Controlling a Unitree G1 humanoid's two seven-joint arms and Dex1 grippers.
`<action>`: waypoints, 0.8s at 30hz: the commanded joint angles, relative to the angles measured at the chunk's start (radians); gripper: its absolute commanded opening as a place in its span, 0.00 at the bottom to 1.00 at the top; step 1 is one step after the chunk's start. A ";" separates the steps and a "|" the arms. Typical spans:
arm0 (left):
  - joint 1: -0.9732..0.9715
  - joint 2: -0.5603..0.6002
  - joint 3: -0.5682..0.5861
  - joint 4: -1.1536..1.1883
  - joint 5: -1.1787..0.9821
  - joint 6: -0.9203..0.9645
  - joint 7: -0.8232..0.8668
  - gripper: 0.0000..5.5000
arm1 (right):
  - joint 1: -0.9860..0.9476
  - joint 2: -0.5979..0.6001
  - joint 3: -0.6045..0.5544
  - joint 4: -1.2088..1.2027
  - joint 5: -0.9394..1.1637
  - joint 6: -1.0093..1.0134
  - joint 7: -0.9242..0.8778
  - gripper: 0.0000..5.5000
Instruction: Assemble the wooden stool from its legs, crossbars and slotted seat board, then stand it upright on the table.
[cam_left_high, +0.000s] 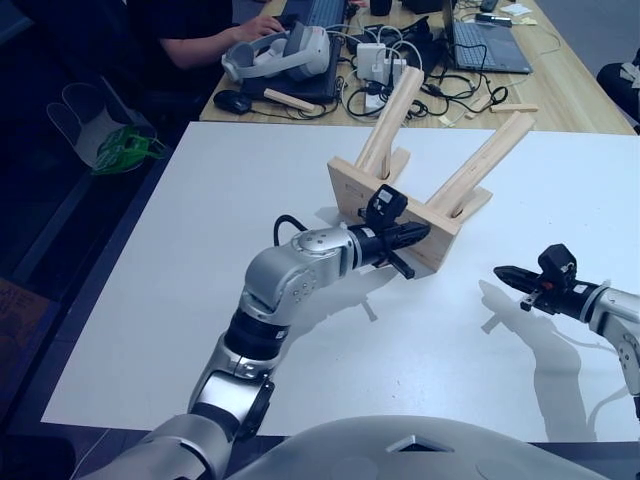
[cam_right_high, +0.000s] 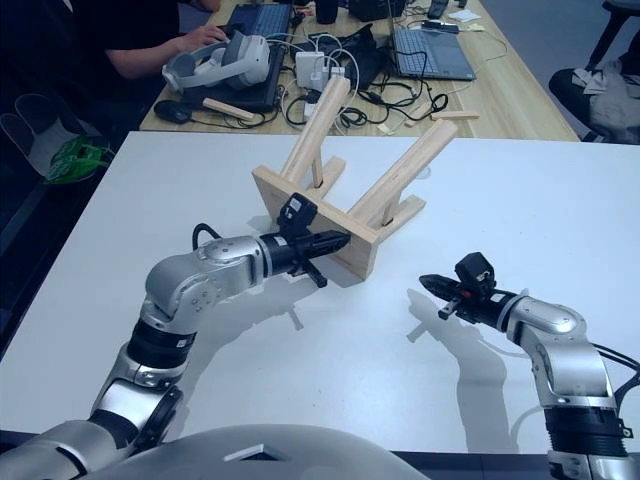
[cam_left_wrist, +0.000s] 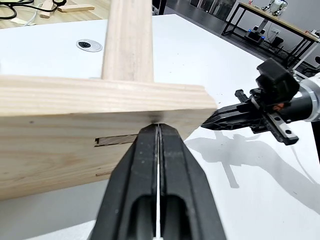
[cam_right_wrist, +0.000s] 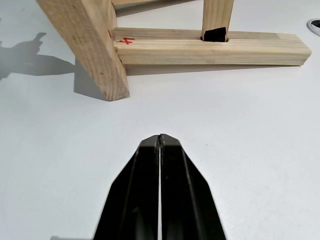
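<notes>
Pale wooden stool (cam_left_high: 470, 170) lies on its side on the white table (cam_left_high: 200, 260), seat board (cam_left_high: 350, 192) on edge, 2 legs angled upward. Left gripper (cam_left_wrist: 157, 131): jaws closed, empty, tips against the board. Right gripper (cam_right_wrist: 160, 140): jaws closed, empty, near the stool, apart.

head stereo overlooks table (cam_left_high: 150, 300); wrists close.

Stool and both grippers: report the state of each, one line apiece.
stool, assembled, lying on its side on the table, legs angled up, not yet upright.
left gripper, shut, holding nothing, tips against the seat board.
right gripper, shut, empty, low over the table, apart from the stool.
</notes>
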 joint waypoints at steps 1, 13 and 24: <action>-0.044 -0.037 -0.016 0.075 0.052 -0.045 -0.002 0.01 | -0.012 -0.003 0.001 -0.022 0.012 0.020 0.002 0.00; -0.233 -0.236 -0.004 0.468 0.214 -0.296 0.015 0.01 | -0.032 0.013 0.021 -0.035 0.019 0.028 0.000 0.00; -0.244 -0.301 0.173 0.136 0.003 -0.414 0.003 0.01 | -0.043 -0.009 0.021 -0.006 -0.008 0.018 -0.016 0.00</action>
